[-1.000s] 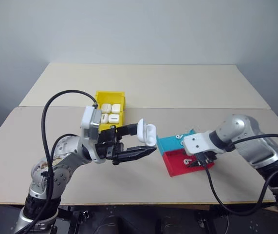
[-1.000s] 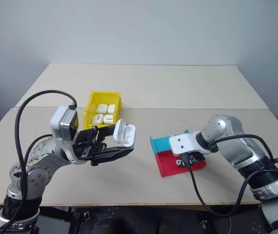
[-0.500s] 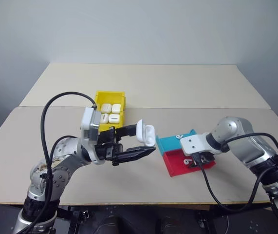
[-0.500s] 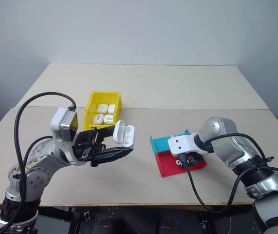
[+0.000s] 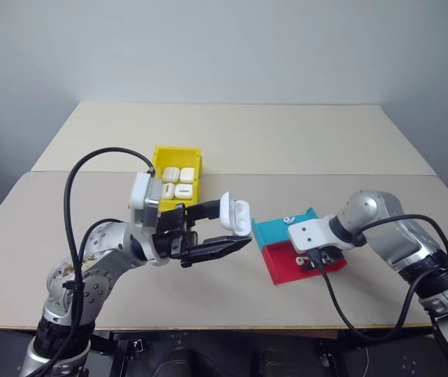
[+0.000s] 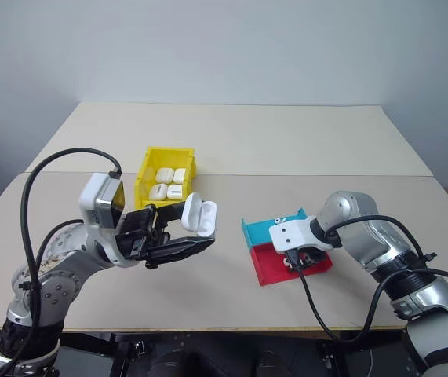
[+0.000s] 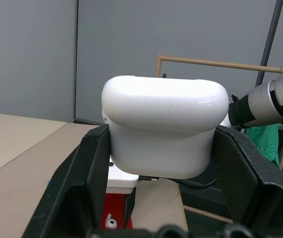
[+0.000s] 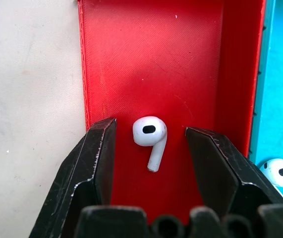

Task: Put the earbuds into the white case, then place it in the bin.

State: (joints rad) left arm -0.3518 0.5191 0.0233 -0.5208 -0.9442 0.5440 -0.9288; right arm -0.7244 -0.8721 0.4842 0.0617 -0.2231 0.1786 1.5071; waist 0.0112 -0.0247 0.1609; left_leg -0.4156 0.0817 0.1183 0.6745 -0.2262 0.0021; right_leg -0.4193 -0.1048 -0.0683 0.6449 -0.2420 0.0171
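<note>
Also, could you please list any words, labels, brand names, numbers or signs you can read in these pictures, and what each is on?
None can be read: the white case, the earbud, the red tray and the yellow bin carry no visible lettering or marks.

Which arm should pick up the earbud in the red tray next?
The right. Its gripper hangs open over the red tray with the earbud between its fingers. The left gripper is busy, shut on the open case.
</note>
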